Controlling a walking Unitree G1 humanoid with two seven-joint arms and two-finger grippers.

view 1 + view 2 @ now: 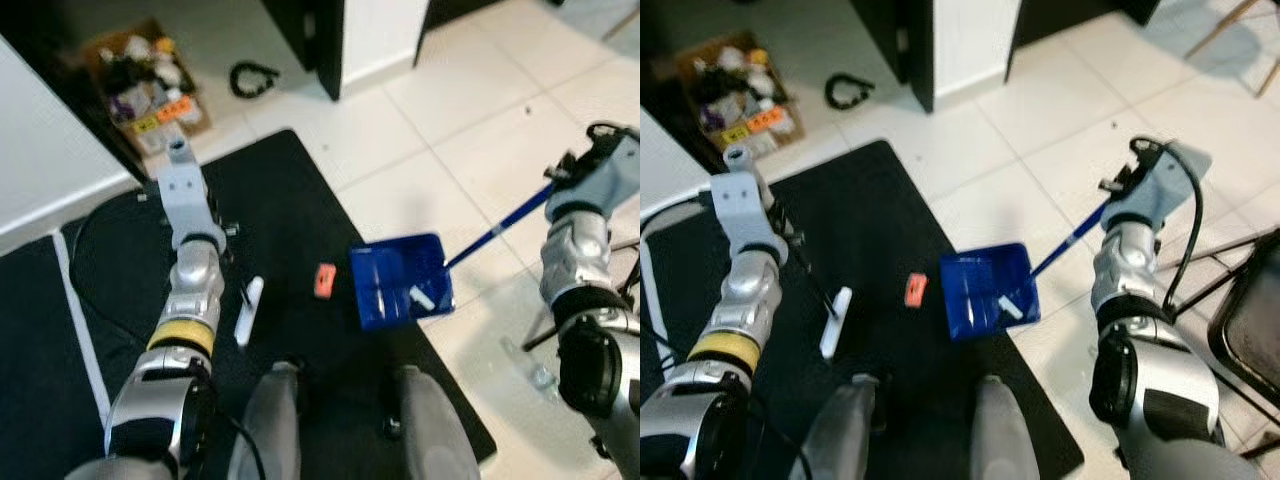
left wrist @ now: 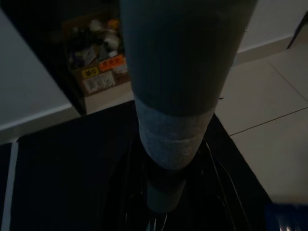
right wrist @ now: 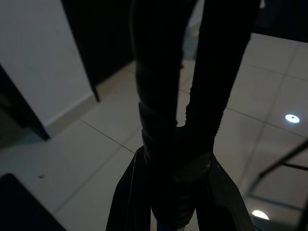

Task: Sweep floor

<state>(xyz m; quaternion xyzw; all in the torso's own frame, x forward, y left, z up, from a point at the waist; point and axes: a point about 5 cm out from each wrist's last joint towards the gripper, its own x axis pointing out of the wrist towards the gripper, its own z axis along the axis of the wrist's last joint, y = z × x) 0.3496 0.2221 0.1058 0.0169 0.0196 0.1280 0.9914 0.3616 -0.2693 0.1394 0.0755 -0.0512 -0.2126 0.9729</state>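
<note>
Sweeping partly done. Blue dustpan (image 1: 400, 282) lies on the black mat's edge, below and inboard of the right gripper (image 1: 572, 180), already holding a white scrap (image 1: 421, 297). Orange scrap (image 1: 324, 280) is still loose just beside its mouth. Right gripper is clamped on the dustpan's handle (image 1: 497, 232); long axis runs from gripper down toward the mat, mouth facing the left gripper (image 1: 790, 240), which is pressed around the broom stick, white broom head (image 1: 835, 322) below it.
</note>
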